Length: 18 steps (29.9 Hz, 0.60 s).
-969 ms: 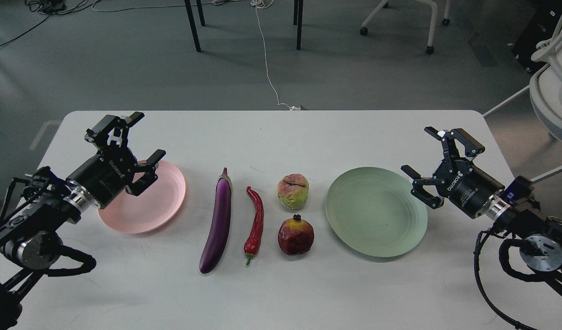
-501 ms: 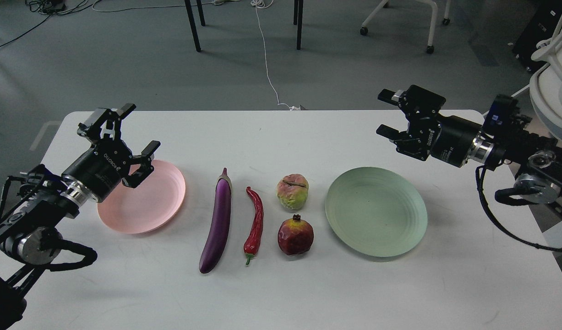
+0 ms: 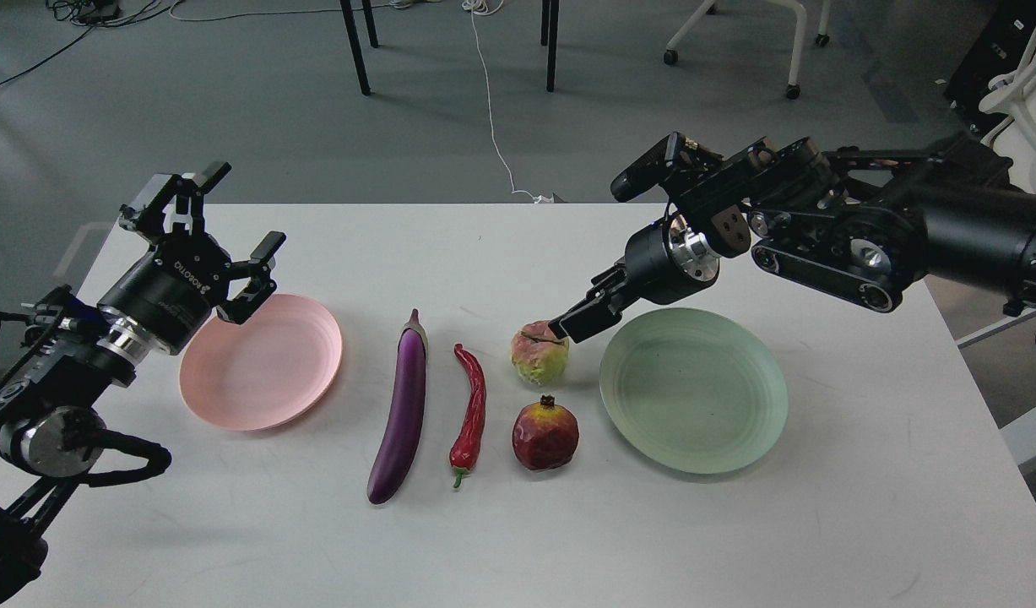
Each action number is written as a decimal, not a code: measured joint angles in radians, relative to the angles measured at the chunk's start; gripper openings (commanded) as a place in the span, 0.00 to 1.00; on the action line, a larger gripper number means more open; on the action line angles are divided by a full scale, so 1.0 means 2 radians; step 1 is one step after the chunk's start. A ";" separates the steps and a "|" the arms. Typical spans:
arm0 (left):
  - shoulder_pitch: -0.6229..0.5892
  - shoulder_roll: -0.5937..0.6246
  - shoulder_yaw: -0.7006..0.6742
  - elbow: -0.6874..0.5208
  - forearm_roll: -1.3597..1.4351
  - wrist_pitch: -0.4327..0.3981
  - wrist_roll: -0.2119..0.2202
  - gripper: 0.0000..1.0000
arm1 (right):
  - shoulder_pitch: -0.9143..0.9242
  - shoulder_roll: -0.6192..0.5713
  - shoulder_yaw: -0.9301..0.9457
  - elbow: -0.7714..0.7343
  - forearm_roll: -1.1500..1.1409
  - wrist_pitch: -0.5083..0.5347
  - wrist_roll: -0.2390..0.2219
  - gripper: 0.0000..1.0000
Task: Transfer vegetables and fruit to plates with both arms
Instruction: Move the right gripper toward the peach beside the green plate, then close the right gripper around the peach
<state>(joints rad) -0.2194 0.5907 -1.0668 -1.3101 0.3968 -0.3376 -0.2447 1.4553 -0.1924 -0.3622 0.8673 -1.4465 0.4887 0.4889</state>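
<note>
On the white table lie a purple eggplant (image 3: 402, 415), a red chili pepper (image 3: 472, 405), a yellow-green lumpy fruit (image 3: 539, 355) and a dark-red pomegranate (image 3: 545, 435) in front of it. A pale pink plate (image 3: 260, 363) sits to the left and a pale green plate (image 3: 693, 388) to the right; both are bare. My left gripper (image 3: 241, 211) is open and empty, raised above the pink plate's far left edge. My right gripper (image 3: 578, 321) reaches in over the green plate's far edge. Its tip is above the lumpy fruit's upper right, and its fingers overlap in a dark shape.
The table's far edge (image 3: 484, 205) runs just behind both arms. On the floor beyond are chair and table legs (image 3: 551, 51), a white cable (image 3: 492, 118) and a white office chair (image 3: 1020, 93) at the right.
</note>
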 measured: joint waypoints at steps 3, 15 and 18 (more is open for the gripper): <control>0.000 0.000 -0.004 0.000 0.000 0.000 0.000 0.99 | -0.001 0.034 -0.018 -0.027 -0.004 0.000 0.000 0.99; 0.001 0.003 -0.007 0.000 0.000 0.000 -0.005 0.99 | -0.017 0.096 -0.027 -0.094 -0.004 -0.037 0.000 0.99; 0.001 0.003 -0.010 0.000 0.000 0.000 -0.005 0.99 | -0.020 0.096 -0.028 -0.098 -0.004 -0.050 0.000 0.99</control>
<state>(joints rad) -0.2178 0.5975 -1.0859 -1.3101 0.3969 -0.3376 -0.2544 1.4150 -0.0002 -0.4176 0.6722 -1.4555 0.3883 0.4886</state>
